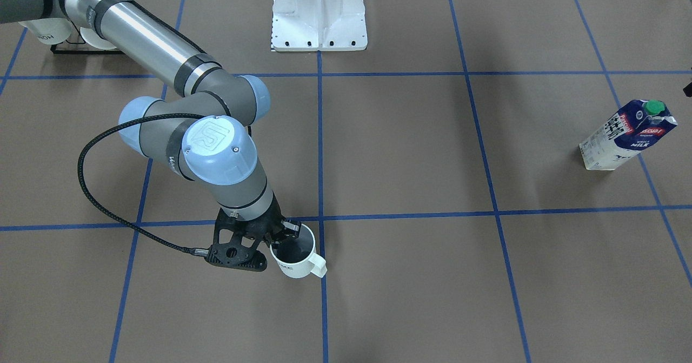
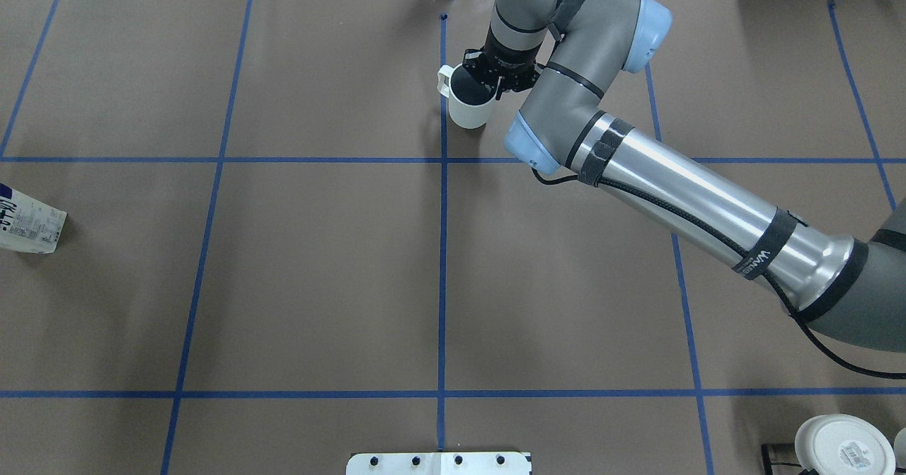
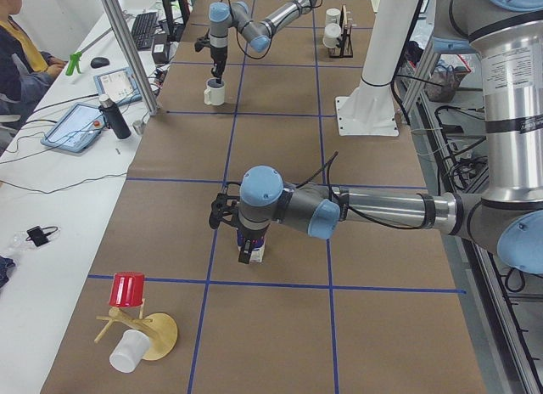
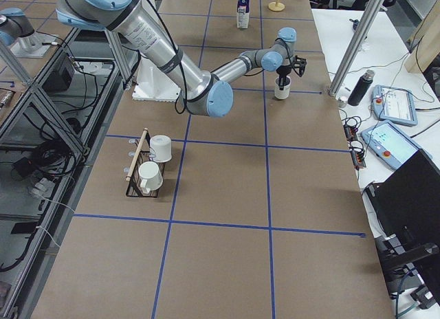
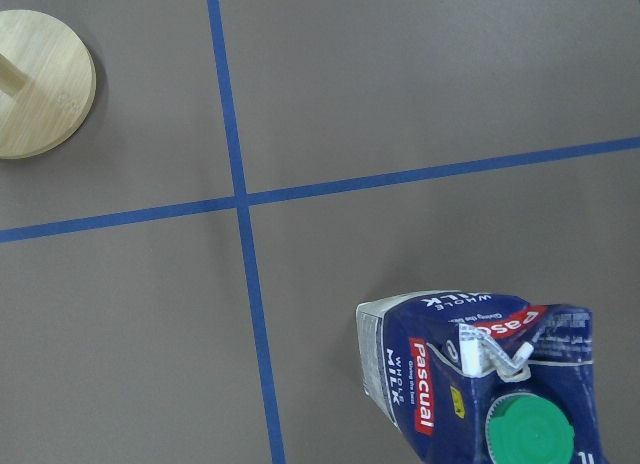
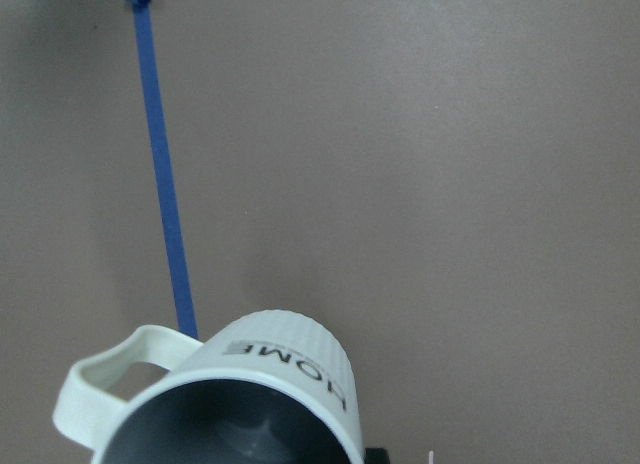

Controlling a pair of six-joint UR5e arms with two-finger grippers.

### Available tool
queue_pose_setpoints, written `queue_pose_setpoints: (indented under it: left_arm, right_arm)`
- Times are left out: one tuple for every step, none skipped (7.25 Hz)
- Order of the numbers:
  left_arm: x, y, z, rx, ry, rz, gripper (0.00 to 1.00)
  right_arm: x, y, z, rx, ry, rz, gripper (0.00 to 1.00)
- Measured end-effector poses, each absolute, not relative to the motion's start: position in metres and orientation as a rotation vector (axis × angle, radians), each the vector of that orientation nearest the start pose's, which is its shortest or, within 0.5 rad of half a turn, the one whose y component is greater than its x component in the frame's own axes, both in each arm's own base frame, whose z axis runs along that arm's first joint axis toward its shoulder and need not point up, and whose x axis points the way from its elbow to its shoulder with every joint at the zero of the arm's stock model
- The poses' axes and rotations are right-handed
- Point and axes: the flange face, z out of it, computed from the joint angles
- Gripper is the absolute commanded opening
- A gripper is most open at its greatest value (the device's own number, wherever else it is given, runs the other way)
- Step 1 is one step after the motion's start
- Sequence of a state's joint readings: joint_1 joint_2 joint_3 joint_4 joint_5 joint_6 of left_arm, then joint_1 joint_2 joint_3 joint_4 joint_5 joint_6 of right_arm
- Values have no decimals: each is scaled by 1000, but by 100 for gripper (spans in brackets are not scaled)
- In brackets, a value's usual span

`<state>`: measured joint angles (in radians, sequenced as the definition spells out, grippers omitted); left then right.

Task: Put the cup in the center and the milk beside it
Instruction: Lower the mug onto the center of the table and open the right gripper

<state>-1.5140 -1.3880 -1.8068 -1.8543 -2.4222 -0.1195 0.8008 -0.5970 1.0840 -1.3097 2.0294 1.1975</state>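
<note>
While the right gripper (image 1: 282, 234) clamps the rim of the cup (image 1: 296, 259) toward the operators' edge, the milk (image 1: 621, 136) stands near the left end of the table (image 1: 411, 152) — whether the left gripper (image 3: 248, 243) is open, I cannot tell.

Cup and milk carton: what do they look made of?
The cup: likely glazed ceramic, possibly plastic. It has a white ribbed outer wall with low sheen, a thick rim and a dark grey inside.
The milk carton: coated paperboard, going by the glossy print and the creased folds at the gabled top.
Its cap: green moulded plastic, by its smooth, even colour.
</note>
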Motion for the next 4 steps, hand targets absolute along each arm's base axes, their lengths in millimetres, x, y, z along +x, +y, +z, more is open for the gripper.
queue_pose_setpoints:
  left_arm:
    - [-34,-433,589,240,867,84,98]
    - [-34,-433,589,239,867,83,98]
    - [-34,-433,589,238,867,82,98]
    - [-34,-433,589,238,868,81,98]
  right_arm:
    - [-520,-659,212,43,-854,221,47]
    - [-523,-659,207,43,-858,218,52]
    - [-524,-658,201,42,-863,219,100]
    - [-524,-659,193,44,-870,221,100]
